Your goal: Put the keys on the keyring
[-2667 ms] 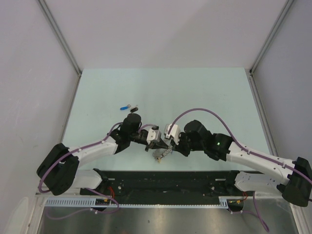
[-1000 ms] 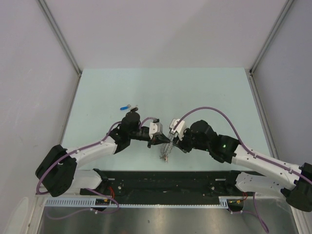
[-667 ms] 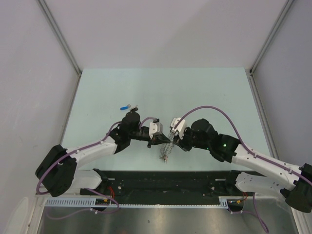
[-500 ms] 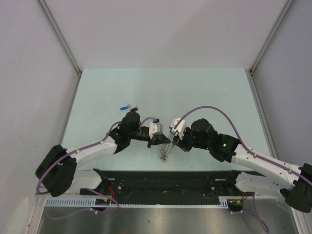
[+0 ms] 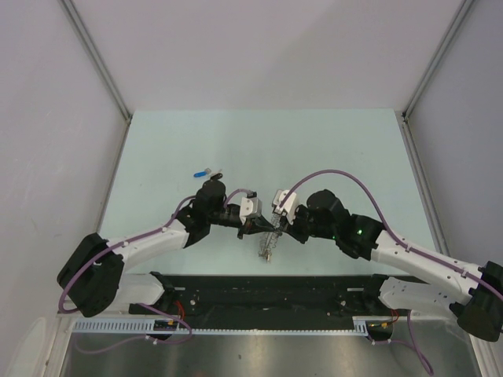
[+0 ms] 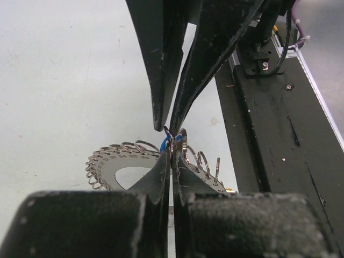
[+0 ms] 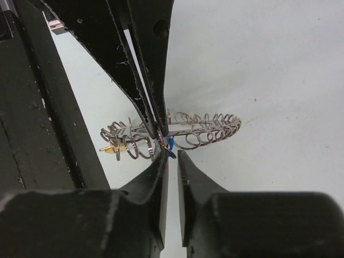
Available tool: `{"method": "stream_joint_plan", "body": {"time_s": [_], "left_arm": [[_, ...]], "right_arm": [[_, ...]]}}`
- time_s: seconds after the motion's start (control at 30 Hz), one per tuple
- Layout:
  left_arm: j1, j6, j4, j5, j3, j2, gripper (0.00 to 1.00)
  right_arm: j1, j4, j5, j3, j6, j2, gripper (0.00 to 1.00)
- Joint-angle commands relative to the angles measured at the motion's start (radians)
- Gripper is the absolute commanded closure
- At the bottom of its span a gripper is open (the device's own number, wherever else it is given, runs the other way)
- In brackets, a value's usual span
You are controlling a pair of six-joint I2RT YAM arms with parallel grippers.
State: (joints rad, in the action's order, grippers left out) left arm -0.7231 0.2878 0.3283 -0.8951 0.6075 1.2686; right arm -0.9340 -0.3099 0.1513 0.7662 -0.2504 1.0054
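Observation:
My left gripper (image 6: 172, 146) is shut on one wire loop of the keyring (image 6: 114, 167), a flat silver ring fringed with small loops, and holds it tilted above the table. A blue-headed key (image 7: 170, 143) hangs at that loop, and a yellow-headed key (image 7: 115, 150) sits on a loop further left. My right gripper (image 7: 171, 156) faces the left one tip to tip; its jaws stand a narrow gap apart just below the blue key, nothing between them. From above, the keyring (image 5: 268, 244) dangles between both grippers. A loose blue key (image 5: 204, 172) and a dark key (image 5: 218, 169) lie on the table behind the left arm.
The black base rail (image 5: 267, 287) runs along the near edge, close under the hanging ring. It also fills the right side of the left wrist view as the black rail (image 6: 269, 134). The pale green table (image 5: 330, 149) stretches behind the arms.
The keyring has been raised slightly, already hanging from the left gripper before. Over the last second the right jaws narrowed and edged closer to the held loop.

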Motion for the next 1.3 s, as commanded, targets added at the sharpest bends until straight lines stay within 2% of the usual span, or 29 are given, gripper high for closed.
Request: {"method": "stream_joint_plan", "body": {"time_s": [0.0, 0.1, 0.23, 0.43, 0.7, 0.93, 1.07, 1.27], "left_arm": [[0.005, -0.01, 0.046, -0.036, 0.02, -0.02, 1.0], [0.005, -0.029, 0.051, -0.005, 0.021, -0.02, 1.0], [0.005, -0.093, 0.055, 0.065, 0.034, -0.015, 1.0], [0.007, -0.162, 0.075, 0.073, 0.04, -0.017, 1.0], [-0.019, -0.09, -0.021, 0.012, 0.06, -0.012, 1.0], [-0.027, -0.114, -0.026, 0.068, 0.075, -0.014, 1.0], [-0.027, -0.168, 0.011, 0.094, 0.071, -0.035, 1.0], [-0.025, -0.323, 0.191, 0.097, 0.005, -0.083, 1.0]], "right_arm": [[0.006, 0.038, 0.017, 0.002, -0.01, -0.002, 0.93], [0.006, 0.034, 0.019, 0.002, -0.01, -0.005, 1.0], [-0.005, 0.026, -0.004, 0.002, -0.012, -0.016, 1.0], [-0.035, 0.017, -0.065, 0.002, -0.016, -0.033, 1.0], [-0.062, 0.035, -0.114, 0.002, -0.015, -0.059, 1.0], [-0.074, 0.015, -0.099, 0.004, -0.015, -0.067, 1.0], [-0.094, -0.008, -0.122, 0.002, -0.016, -0.06, 1.0], [-0.137, -0.015, -0.186, 0.002, -0.015, -0.041, 1.0]]}}
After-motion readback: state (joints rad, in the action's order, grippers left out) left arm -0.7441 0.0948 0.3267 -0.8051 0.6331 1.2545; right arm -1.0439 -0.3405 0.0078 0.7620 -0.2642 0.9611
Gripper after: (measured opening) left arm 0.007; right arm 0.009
